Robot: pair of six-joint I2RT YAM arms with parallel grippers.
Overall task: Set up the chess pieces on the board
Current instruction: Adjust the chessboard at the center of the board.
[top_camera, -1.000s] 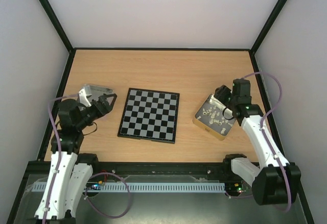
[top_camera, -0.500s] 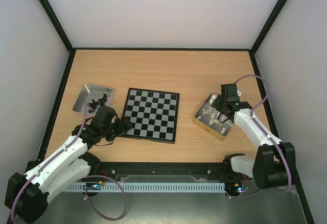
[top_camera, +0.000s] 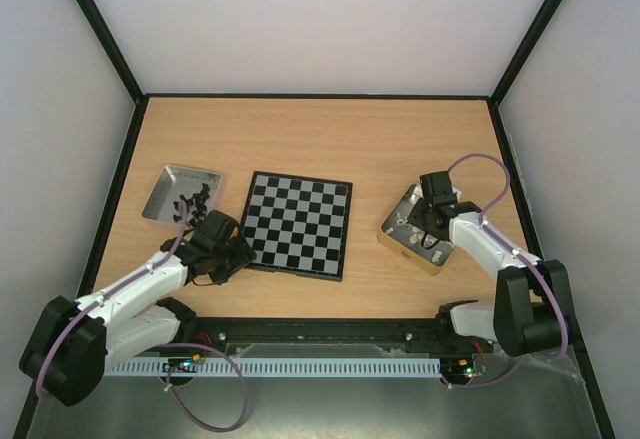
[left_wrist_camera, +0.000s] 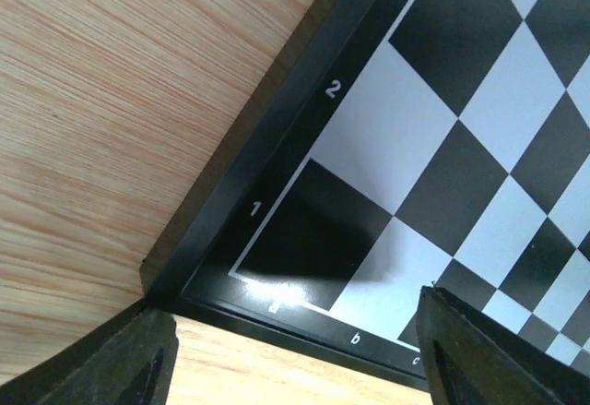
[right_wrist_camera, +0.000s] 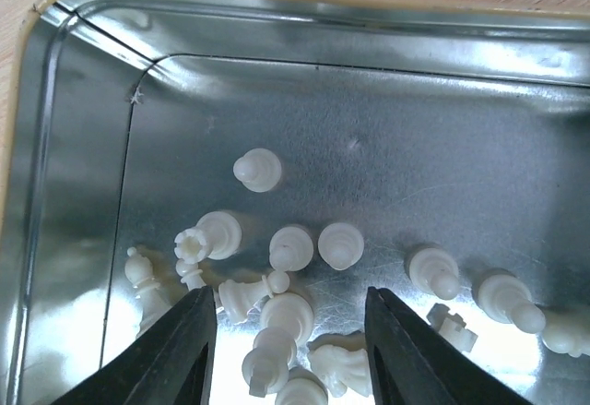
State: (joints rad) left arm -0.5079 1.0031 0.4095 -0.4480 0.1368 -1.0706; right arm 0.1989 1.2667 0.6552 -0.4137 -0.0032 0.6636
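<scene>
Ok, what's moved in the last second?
The left tool swung off the left tin, which holds the black pieces, to the near-left corner of the board, open and empty. The right tool dropped low into the right tin, straddling white pieces, gripping none. Board and both tins stayed put.

Left tin (top_camera: 168, 187), right tin (right_wrist_camera: 369, 101), wooden table (top_camera: 320, 139)

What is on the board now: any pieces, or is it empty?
Empty: the board shows only bare squares; black pieces lie in the left tin, white pieces in the right tin.
</scene>
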